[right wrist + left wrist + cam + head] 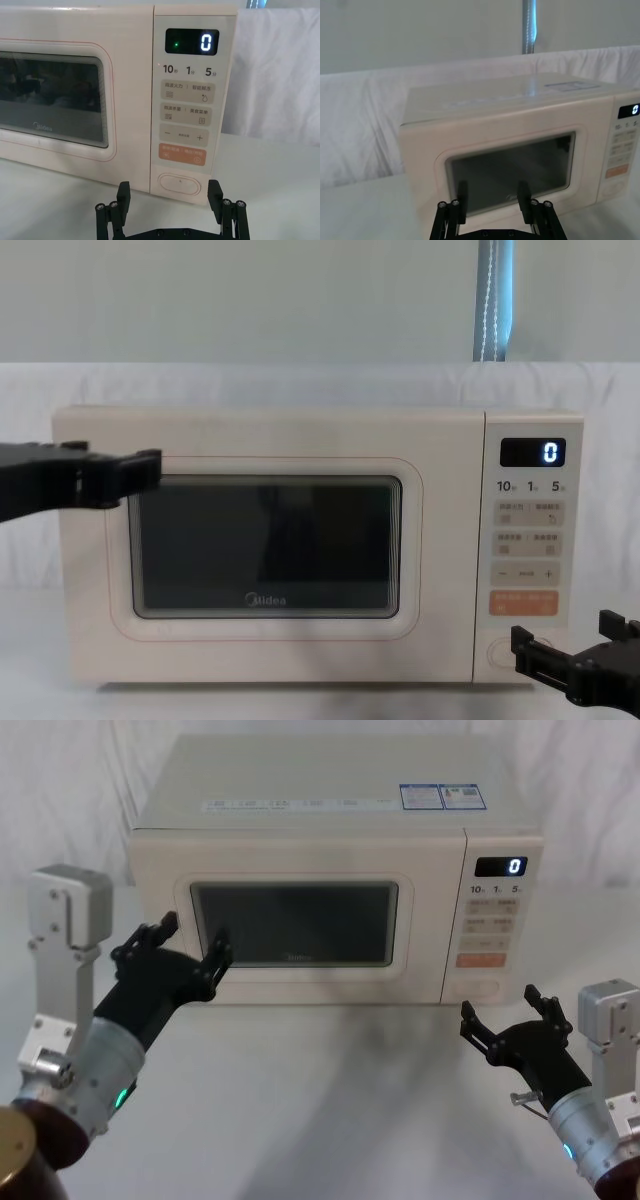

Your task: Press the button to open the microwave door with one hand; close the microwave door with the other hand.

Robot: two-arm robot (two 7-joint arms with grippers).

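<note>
We see the microwave door [295, 925] closed. Our left tool [192, 948] hovers open and empty before its window; our right tool [505, 1016], open and empty, sits below the button [179, 184].

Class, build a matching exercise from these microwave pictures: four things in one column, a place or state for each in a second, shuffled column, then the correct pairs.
Things
1. large cream microwave door with dark glass window
2. wide cream oval button
3. black claw left tool
4. black claw right tool

Places or states
A. open, low, in front of the control panel
B. shut, flush with the oven front
C. at the bottom of the control panel, below the orange rectangular key
D. open, raised before the window's left side

Pairs: 1-B, 2-C, 3-D, 4-A
</note>
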